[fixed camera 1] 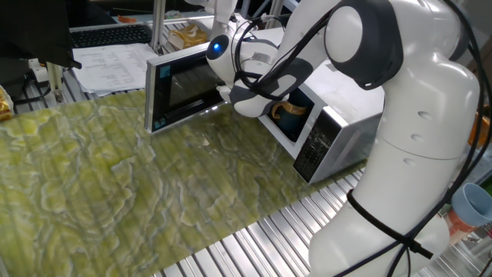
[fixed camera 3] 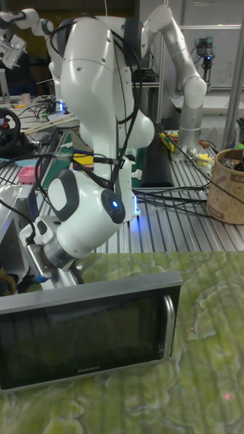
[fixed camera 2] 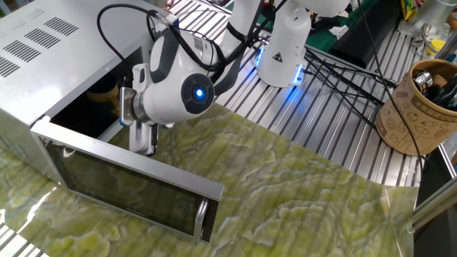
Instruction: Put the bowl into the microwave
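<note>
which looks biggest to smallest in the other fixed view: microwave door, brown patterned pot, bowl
1. microwave door, largest.
2. brown patterned pot; it stands further back, so its true size is unsure.
3. bowl, smallest, though only part shows inside the microwave.

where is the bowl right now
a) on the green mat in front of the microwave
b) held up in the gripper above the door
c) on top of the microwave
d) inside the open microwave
d: the bowl sits in the cavity of the microwave, whose door hangs open; the gripper is outside, behind the door.
</note>
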Action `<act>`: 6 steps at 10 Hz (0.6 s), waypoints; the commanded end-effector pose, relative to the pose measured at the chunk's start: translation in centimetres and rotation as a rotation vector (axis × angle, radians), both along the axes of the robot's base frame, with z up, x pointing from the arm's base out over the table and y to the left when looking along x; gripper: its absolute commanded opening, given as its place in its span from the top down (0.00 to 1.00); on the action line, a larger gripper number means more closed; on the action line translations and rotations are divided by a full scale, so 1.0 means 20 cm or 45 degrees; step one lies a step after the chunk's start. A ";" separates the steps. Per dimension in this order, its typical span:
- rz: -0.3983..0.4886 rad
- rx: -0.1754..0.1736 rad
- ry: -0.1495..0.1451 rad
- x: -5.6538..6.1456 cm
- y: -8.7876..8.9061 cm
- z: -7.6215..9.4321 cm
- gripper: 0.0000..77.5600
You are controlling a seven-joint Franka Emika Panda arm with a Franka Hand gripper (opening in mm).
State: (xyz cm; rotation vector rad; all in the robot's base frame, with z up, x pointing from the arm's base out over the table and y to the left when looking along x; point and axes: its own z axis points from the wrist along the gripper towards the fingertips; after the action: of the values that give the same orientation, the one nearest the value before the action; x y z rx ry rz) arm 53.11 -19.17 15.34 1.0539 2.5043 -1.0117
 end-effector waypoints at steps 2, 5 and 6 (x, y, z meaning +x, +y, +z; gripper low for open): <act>0.027 -0.001 -0.013 0.02 -0.07 0.00 0.99; 0.026 -0.003 -0.011 0.01 -0.08 -0.01 0.99; 0.028 -0.002 -0.009 0.01 -0.09 -0.02 0.99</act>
State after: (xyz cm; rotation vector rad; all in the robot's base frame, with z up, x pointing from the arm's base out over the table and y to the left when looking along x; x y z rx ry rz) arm 53.37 -20.55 15.01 1.0281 2.5047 -1.0004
